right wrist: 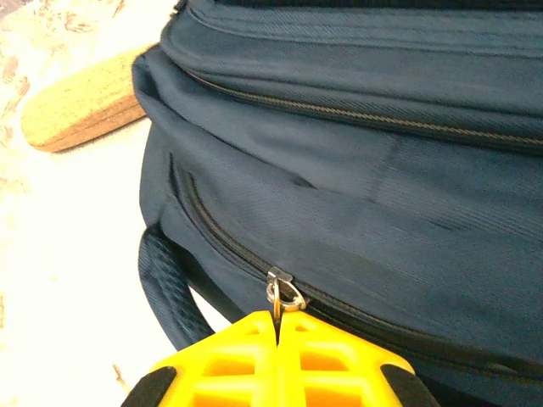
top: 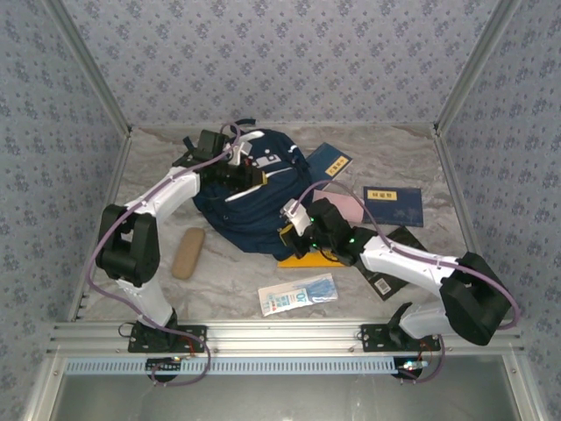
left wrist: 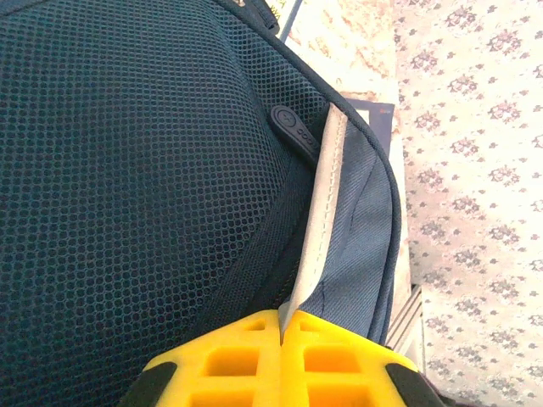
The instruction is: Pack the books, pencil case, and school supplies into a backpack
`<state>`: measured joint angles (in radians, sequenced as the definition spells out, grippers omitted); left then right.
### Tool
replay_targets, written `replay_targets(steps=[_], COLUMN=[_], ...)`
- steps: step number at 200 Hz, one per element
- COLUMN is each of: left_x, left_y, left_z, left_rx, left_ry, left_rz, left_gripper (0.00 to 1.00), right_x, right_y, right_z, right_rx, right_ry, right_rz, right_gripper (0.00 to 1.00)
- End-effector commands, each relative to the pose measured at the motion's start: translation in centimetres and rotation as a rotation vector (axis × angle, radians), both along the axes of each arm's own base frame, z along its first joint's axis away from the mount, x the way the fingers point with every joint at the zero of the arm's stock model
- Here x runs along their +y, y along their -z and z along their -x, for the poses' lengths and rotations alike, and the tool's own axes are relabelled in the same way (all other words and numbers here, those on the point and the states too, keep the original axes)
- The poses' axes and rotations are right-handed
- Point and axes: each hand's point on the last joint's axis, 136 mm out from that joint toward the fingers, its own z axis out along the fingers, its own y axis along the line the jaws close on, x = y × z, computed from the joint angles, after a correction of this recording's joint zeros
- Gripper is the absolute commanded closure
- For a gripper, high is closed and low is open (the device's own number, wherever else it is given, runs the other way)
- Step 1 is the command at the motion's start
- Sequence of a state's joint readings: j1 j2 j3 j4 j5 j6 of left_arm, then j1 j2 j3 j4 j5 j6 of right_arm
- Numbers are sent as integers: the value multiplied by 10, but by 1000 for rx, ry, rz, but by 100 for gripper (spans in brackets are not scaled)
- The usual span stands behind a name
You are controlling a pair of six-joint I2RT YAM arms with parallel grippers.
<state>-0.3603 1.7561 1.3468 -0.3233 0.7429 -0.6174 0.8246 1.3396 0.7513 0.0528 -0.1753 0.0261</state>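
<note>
Top external view: the navy backpack (top: 254,206) lies mid-table, with both my arms reaching onto it. My left gripper (left wrist: 282,326) is closed, pinching the backpack's pale reflective stripe (left wrist: 318,220) beside the mesh panel. My right gripper (right wrist: 278,320) is closed on a small metal zipper pull (right wrist: 282,292) low on the backpack. Nothing looks packed yet. A navy book (top: 393,206), a second navy book (top: 329,164), a black book (top: 383,282), the tan pencil case (top: 188,253) and a white-and-blue packet (top: 298,294) lie on the table (top: 219,285) around the backpack. I judge the step in hand is unzipping. Next, I should draw the pull along its track while my left grip braces the fabric.
</note>
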Motion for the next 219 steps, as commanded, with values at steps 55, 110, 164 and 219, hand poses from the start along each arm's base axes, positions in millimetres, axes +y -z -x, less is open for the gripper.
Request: replay_targets(steps=[55, 110, 164, 219], left_x=[-27, -23, -19, -15], left_y=[-68, -81, -75, -75], left_z=[-11, -21, -25, -28], left_rx=[-77, -93, -86, -81], left_ry=[-88, -166, -203, -259], left_rz=[196, 221, 203, 207], left_gripper=[100, 100, 100, 100], right_x=[22, 34, 52, 67], right_y=[-16, -24, -29, -31], right_z=[-14, -10, 3, 6], right_rx=[-42, -79, -43, -20], right_ry=[136, 117, 36, 6], right_rz=[-8, 5, -6, 5], right_gripper=[100, 100, 100, 100])
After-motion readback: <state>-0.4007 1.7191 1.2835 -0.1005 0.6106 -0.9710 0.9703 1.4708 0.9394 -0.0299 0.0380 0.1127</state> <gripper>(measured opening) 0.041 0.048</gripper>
